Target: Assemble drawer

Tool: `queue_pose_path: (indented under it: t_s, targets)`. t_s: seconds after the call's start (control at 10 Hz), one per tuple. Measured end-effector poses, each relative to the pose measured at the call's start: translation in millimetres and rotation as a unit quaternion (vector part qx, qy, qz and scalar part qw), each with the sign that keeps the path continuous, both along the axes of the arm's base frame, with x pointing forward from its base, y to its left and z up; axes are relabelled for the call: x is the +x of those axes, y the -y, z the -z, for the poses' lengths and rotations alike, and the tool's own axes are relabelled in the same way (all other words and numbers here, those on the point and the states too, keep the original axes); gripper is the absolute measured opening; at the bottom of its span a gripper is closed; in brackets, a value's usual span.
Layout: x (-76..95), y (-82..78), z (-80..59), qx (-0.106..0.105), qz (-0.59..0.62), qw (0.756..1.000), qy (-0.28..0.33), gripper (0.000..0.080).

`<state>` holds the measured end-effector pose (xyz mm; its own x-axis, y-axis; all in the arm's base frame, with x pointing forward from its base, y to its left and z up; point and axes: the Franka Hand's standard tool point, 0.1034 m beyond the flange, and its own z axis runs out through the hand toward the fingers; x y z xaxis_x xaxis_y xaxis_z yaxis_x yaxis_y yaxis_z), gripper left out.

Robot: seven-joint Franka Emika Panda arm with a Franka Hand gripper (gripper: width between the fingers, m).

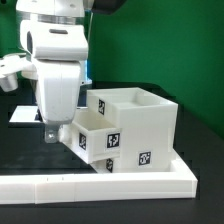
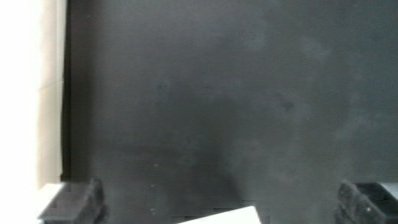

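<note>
Tray point(image 1: 93, 137) is sitting part-inserted in box shell point(image 1: 140, 125) braced against rail point(image 1: 95, 181); gripper point(image 1: 52, 133) is hovering beside, jaws released, gripping nothing.

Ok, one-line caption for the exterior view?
Franka arm's hand low beside a white tray partly seated in the box shell, the shell resting against the table's white rail.

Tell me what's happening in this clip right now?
A Franka arm is putting a white drawer set together on a black table. The box shell stands against the low white rail, and the smaller tray sits partly inside it, sticking out tilted toward the exterior view's left. The claw is down beside the tray's outer end; it isn't gripping it, though whether it touches it cannot be told. The wrist view shows mostly bare table, with both fingertips spread apart.
</note>
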<state>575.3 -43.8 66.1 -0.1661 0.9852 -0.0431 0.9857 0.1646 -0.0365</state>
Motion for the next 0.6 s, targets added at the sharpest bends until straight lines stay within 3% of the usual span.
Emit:
queue_pose_path:
  t_s: [0.3,0.4,0.6]
  targets:
    - [-0.2,1.5,0.5,0.000,-0.005,1.000,-0.001,0.0649]
    - [0.9,10.0,1.5,0.003,-0.079,0.997,-0.004,0.0649]
    - [1.4,13.8,4.1,0.003,-0.114,0.993,-0.007,0.0649]
